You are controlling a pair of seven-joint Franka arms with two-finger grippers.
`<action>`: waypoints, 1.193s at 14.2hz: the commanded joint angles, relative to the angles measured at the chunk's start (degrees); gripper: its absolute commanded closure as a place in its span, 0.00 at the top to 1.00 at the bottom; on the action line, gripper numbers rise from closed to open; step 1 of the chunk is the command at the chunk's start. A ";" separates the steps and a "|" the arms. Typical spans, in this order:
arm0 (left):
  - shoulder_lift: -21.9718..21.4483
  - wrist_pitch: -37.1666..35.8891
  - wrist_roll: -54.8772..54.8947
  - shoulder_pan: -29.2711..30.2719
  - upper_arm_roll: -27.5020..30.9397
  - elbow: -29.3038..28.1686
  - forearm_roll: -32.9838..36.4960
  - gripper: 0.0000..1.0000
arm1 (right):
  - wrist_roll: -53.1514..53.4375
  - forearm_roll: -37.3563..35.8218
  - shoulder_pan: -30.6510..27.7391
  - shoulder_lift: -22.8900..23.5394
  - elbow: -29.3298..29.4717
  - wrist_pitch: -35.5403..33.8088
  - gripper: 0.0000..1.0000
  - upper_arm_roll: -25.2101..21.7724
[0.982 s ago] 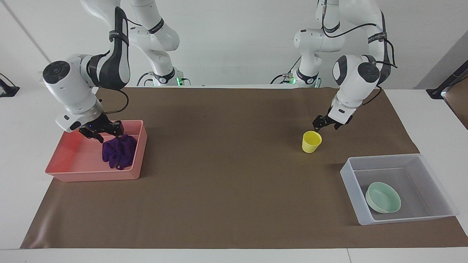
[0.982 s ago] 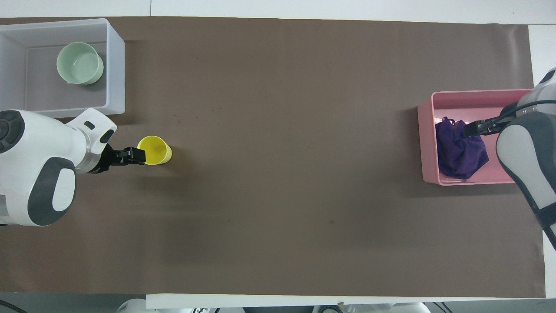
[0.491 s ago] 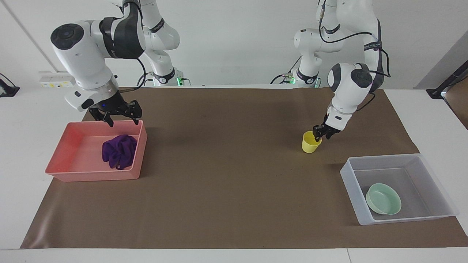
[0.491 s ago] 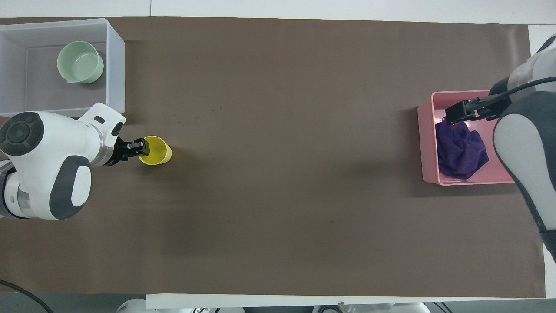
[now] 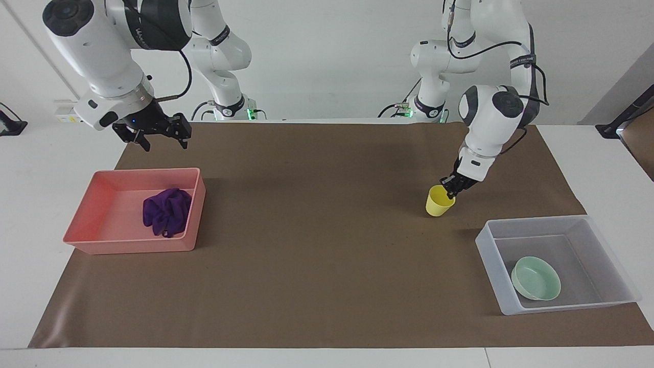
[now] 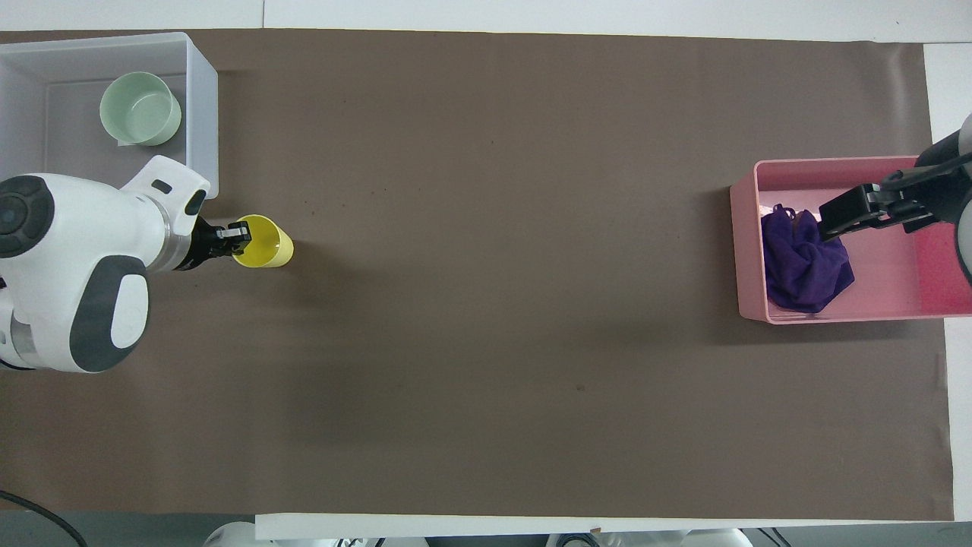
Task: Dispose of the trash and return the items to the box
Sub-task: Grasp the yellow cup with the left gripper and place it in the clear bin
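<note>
The yellow cup is on the brown mat next to the box, on the side nearer to the robots, and leans a little; it also shows in the overhead view. My left gripper is shut on the cup's rim. The purple rag lies in the pink tray. My right gripper is open and empty, raised high over the tray. The mint-green bowl sits in the translucent box.
The brown mat covers the table. The box stands at the left arm's end and the pink tray at the right arm's end, both toward the mat's edges.
My right gripper let go of the rag in the pink tray and rose well above it, open. My left gripper closed on the cup's rim and shifted the cup slightly toward the box.
</note>
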 commanded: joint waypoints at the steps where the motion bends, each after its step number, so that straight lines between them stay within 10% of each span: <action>1: 5.24 -7.42 -0.52 2.57 1.86 14.47 -3.87 0.00 | -0.80 0.49 -0.45 -3.56 -1.27 -3.33 1.00 0.39; 6: 23.78 -9.29 5.34 8.13 10.90 37.61 -5.28 0.00 | -0.71 0.49 0.69 -4.89 -1.89 -4.05 1.00 0.39; 11: 31.19 -0.85 10.19 8.48 11.45 38.61 -4.76 0.00 | -0.62 0.49 0.60 -4.89 -1.80 -3.78 1.00 0.30; 12: 31.11 -1.89 11.34 8.57 11.45 38.87 -4.68 0.13 | -0.62 0.49 0.51 -4.89 -1.80 -3.78 1.00 0.30; 13: 31.11 -2.77 11.43 8.57 11.45 39.13 -4.59 0.73 | -0.53 0.49 0.51 -4.89 -1.80 -3.78 1.00 0.30; 14: 30.50 -3.30 11.26 7.96 11.45 39.05 -4.68 0.99 | -0.53 0.49 0.51 -4.89 -1.80 -3.78 1.00 0.30; 17: 23.75 -7.68 10.73 7.25 11.36 34.06 -4.68 1.00 | -0.45 0.49 0.51 -4.89 -1.80 -3.78 1.00 0.30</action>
